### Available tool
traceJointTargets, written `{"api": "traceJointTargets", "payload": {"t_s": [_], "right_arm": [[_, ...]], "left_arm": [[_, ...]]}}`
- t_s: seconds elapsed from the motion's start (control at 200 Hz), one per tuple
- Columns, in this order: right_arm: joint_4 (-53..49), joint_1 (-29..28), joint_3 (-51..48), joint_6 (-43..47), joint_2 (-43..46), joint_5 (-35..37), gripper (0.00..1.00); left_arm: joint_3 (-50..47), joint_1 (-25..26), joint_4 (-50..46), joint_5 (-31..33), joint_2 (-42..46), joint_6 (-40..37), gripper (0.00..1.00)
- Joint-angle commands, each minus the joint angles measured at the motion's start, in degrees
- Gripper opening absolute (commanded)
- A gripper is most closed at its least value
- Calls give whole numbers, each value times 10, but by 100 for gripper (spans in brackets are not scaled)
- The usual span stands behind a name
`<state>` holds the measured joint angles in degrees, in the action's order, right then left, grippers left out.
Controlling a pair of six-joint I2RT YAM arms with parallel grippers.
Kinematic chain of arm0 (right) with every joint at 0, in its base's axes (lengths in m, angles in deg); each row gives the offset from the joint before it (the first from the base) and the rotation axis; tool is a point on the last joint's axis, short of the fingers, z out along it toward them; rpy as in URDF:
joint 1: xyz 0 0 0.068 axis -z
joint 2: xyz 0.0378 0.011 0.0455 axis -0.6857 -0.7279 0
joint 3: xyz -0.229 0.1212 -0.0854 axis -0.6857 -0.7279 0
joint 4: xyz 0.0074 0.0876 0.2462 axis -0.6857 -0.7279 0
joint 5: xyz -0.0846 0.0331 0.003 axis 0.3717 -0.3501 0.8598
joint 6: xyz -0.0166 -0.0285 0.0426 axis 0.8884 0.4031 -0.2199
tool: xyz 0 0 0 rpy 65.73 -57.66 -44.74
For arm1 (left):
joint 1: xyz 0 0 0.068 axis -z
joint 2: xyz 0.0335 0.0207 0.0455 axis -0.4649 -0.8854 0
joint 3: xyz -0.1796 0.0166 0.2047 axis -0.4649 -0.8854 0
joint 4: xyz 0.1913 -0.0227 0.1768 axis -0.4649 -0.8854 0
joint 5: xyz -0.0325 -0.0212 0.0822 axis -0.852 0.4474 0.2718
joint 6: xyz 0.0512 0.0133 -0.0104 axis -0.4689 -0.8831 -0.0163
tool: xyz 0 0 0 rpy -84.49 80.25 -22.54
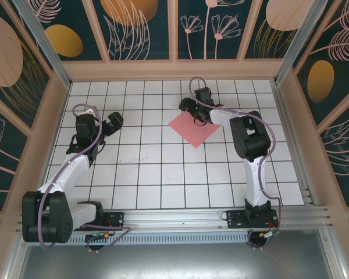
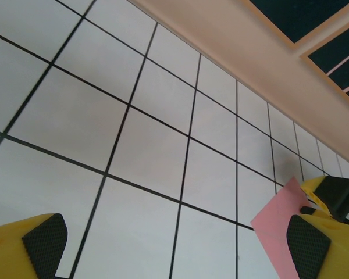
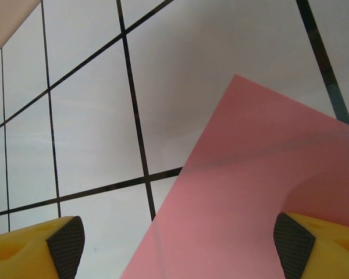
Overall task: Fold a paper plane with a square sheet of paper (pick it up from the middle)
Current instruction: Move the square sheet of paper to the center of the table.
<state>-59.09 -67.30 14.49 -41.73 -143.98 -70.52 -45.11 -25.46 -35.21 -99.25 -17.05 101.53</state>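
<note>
The square sheet of paper [image 1: 195, 129] is salmon pink and lies unfolded on the white tiled table [image 1: 151, 168], right of centre, turned like a diamond. My right gripper [image 1: 191, 108] hovers over its far left corner. In the right wrist view this gripper [image 3: 180, 247] stands open, the sheet [image 3: 250, 186] spread beneath it and one pad [image 3: 292, 247] over the pink. My left gripper [image 1: 114, 121] is open over bare tiles well left of the sheet. The left wrist view shows its fingers [image 2: 175, 247] wide apart and a corner of the sheet [image 2: 278, 228] at right. A paper plane is out of view.
Low peach walls [image 1: 174, 68] ring the table on three sides, with patterned panels above. The right arm's elbow [image 1: 250, 136] rises just right of the sheet. An aluminium rail [image 1: 180, 216] with both arm bases runs along the near edge.
</note>
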Motion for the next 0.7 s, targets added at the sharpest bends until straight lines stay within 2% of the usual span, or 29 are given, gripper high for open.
{"api": "traceJointTargets", "payload": {"t_s": [0.0,0.185,0.45,0.595,0.696], "right_arm": [[-61,-8,-53,-27,5,14,88],[-77,-29,-146,-46,69,35,88],[-95,-102,-281,-119,181,96,88],[-131,-107,-250,-71,217,114,87],[-147,-105,-225,13,232,107,86]], "left_arm": [[-5,-3,-8,-34,5,16,99],[-21,-3,0,-60,0,32,99],[-42,-3,14,-81,-6,40,99],[-45,-3,21,-92,-15,44,99],[-48,-4,22,-101,-21,47,99]]}}
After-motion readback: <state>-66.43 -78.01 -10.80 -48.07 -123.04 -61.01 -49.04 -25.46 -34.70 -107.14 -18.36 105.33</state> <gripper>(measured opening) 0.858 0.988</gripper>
